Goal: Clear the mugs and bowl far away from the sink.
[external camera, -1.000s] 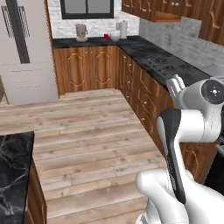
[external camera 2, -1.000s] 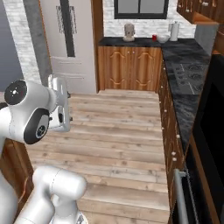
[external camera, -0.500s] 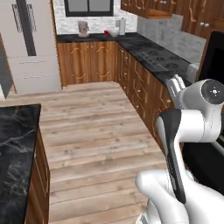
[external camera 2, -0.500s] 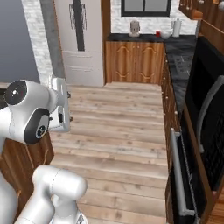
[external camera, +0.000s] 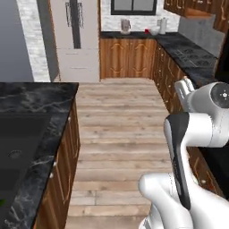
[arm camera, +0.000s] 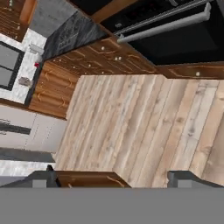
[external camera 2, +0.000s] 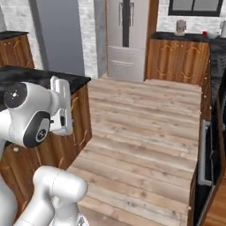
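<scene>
My gripper point(arm camera: 113, 178) is open, its two fingertips wide apart with nothing between them, and it looks down over the wooden floor point(arm camera: 144, 127). The hand point(external camera: 184, 87) is held up at the arm's elbow height, right of the aisle. The black sink point(external camera: 24, 138) is sunk into the dark marble island counter point(external camera: 40, 96) at the lower left. On the far back counter stands a small red object point(external camera: 146, 31) beside a pale one point(external camera: 154, 31); both are too small to tell whether they are a mug or the bowl.
A steel fridge point(external camera: 75, 38) stands at the back left. Wooden cabinets with a dark counter and cooktop point(external camera: 190, 53) run along the right. A black oven with a bar handle point(arm camera: 164, 24) is close by. A plank-floor aisle point(external camera: 120, 116) lies between island and cabinets.
The whole picture has swung: the base has turned and driven, bringing the island counter with the sink into view at the left. The arm's pose and the open gripper are unchanged.
</scene>
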Motion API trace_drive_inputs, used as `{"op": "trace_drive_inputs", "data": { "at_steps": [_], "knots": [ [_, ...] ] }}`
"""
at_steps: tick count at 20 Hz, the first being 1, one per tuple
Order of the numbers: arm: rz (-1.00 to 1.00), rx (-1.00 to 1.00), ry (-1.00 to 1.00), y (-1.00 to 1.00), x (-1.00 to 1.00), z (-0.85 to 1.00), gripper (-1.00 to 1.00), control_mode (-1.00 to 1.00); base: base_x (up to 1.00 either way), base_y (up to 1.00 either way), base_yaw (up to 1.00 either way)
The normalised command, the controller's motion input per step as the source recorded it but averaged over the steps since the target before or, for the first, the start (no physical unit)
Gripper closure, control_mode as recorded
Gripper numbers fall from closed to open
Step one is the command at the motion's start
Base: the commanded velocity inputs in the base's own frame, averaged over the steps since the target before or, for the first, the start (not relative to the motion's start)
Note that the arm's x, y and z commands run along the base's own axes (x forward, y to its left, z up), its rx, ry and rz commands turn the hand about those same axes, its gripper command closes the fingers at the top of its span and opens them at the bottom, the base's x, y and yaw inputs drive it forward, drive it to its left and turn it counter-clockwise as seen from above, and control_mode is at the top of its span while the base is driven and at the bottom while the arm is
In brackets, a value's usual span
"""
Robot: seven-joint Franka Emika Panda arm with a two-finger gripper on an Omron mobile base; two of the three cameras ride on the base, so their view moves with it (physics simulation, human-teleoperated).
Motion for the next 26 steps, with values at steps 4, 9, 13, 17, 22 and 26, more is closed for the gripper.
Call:
{"op": "trace_drive_inputs", "data": {
  "at_steps": [4,9,13,17,22,26],
  "knots": [
    [0.0,0.0,0.0,0.0,0.0,0.0,-1.0,1.0,0.0,0.0,1.0],
    [0.0,0.0,0.0,0.0,0.0,0.0,-1.0,1.0,0.0,0.0,1.0],
    [0.0,0.0,0.0,0.0,0.0,0.0,-1.0,1.0,0.0,0.0,1.0],
    [0.0,0.0,0.0,0.0,0.0,0.0,-1.0,1.0,0.0,-0.01,0.97],
    [0.0,0.0,0.0,0.0,0.0,0.0,-1.0,1.0,0.13,-0.16,0.58],
    [0.0,0.0,0.0,0.0,0.0,0.0,-1.0,1.0,0.0,-0.02,0.26]
  ]
}}
